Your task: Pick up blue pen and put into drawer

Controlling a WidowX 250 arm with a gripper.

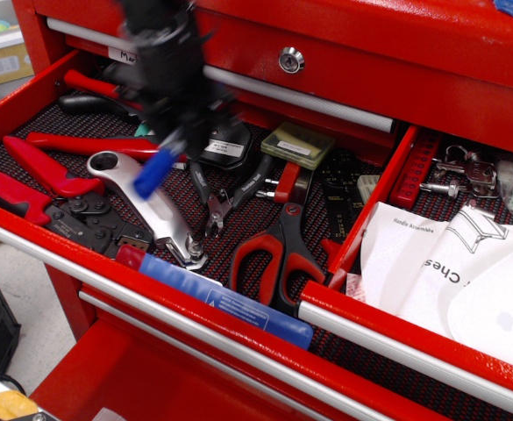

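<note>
The blue pen [156, 171] hangs tilted in my gripper, its large blue cap pointing down-left just above the tools. Its white barrel is mostly hidden by the fingers. My gripper [180, 140] is motion-blurred, over the left compartment of the open red drawer [81, 254], and shut on the pen's barrel. The drawer has a dark mesh liner, a silver front rail and a red divider [374, 206].
Under the pen lie a silver wrench [146, 210], red pliers [41, 167], a crimper and black cutters. Red-handled scissors [278, 250] lie in the middle. A flat blue-and-red bar [221, 298] lies along the front rail. White papers [449, 272] fill the right compartment. A keyed drawer [291, 60] sits above.
</note>
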